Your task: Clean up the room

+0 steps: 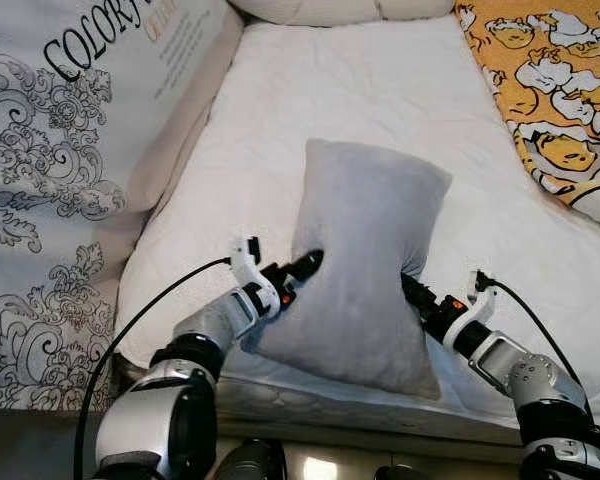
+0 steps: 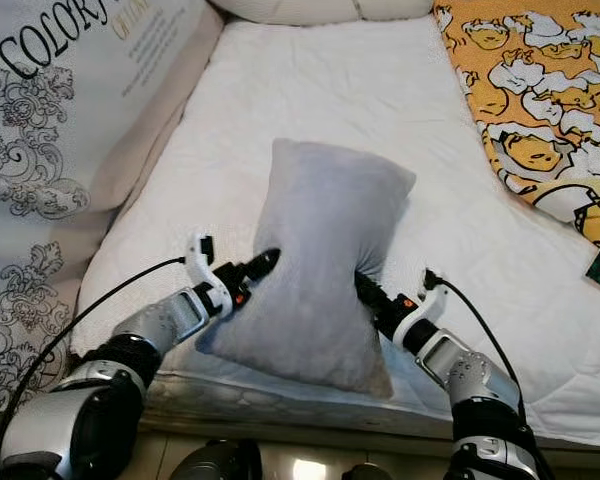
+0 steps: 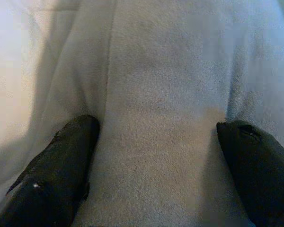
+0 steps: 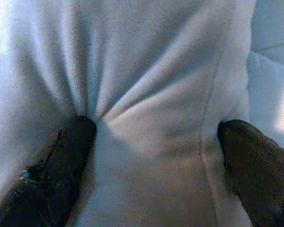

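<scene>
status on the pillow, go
Left pincer and right pincer pressed into opposite sides of grey pillow, fingers spread. Pillow pinched at its middle, on white mattress. Yellow blanket off to the right, nothing in the way.

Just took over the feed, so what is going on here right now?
The robot stands at the edge of a bed, pressing a grey pillow between both arms. The left claw digs into the pillow's left side and the right claw into its right side, each with its fingers spread against the fabric, pinching the pillow at its middle. It sits on the white quilted mattress, near the front edge. A yellow patterned blanket lies at the right.
</scene>
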Tool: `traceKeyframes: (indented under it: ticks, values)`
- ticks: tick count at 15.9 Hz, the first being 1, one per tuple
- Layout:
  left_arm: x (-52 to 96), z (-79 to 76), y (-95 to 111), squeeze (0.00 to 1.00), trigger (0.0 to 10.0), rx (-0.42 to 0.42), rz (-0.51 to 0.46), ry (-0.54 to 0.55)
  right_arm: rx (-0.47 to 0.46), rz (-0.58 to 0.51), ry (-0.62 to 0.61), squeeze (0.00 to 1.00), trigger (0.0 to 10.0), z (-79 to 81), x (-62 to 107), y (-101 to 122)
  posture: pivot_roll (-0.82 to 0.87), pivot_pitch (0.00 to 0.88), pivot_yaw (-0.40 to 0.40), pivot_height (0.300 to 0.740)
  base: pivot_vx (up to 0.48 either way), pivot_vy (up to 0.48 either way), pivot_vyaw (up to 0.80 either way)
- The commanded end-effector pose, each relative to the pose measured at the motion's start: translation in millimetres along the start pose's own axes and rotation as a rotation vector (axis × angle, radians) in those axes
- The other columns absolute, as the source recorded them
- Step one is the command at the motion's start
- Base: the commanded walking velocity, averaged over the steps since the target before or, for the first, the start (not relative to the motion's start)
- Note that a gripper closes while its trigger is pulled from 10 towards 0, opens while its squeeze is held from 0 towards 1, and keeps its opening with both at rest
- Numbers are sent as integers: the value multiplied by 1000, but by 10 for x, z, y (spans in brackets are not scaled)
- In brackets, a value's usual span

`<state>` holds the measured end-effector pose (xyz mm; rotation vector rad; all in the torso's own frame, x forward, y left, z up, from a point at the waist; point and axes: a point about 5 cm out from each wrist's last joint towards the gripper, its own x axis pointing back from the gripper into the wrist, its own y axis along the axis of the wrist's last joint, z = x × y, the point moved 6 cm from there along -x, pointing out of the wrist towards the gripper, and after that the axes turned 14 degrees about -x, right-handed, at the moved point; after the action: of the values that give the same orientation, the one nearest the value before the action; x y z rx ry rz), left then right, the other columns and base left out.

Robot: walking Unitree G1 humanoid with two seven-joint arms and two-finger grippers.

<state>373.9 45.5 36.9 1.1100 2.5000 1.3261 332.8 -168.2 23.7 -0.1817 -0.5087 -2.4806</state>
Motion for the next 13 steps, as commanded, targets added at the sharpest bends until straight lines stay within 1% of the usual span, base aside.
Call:
traceKeyframes:
  ticks: [1,2,3,4,7,9,10,11,13]
  values:
    - [-45,-118,-277,0,10000,18,72,-36,-2,52,4,0,1843,27,-89,-138,-82,123,91,740,0,0,0]
    - [-67,-162,-256,0,3961,27,60,-53,10,52,12,0,0,42,-108,-140,-78,121,90,740,0,0,0]
    - [-76,-196,-261,0,0,0,66,-71,20,58,19,0,0,55,-119,-150,-72,115,89,740,0,0,0]
    - [-82,-219,-274,0,0,-52,76,-84,30,69,32,0,0,83,-134,-169,-69,111,87,740,0,0,0]
    - [-95,-222,-279,0,0,-90,83,-74,35,72,49,0,0,119,-161,-184,-61,98,86,740,0,0,0]
    - [-100,-250,-318,0,0,-133,102,-88,39,71,54,0,0,129,-176,-195,-59,89,90,740,0,0,0]
    - [-102,-259,-318,0,0,-146,101,-95,82,78,34,0,0,107,-179,-200,-58,87,92,740,0,0,0]
    - [-106,-252,-296,0,0,-142,86,-85,94,79,16,0,0,89,-180,-209,-56,83,95,740,0,0,0]
    - [-110,-250,-266,0,0,-135,64,-82,82,63,14,0,0,95,-181,-193,-55,80,98,740,0,0,0]
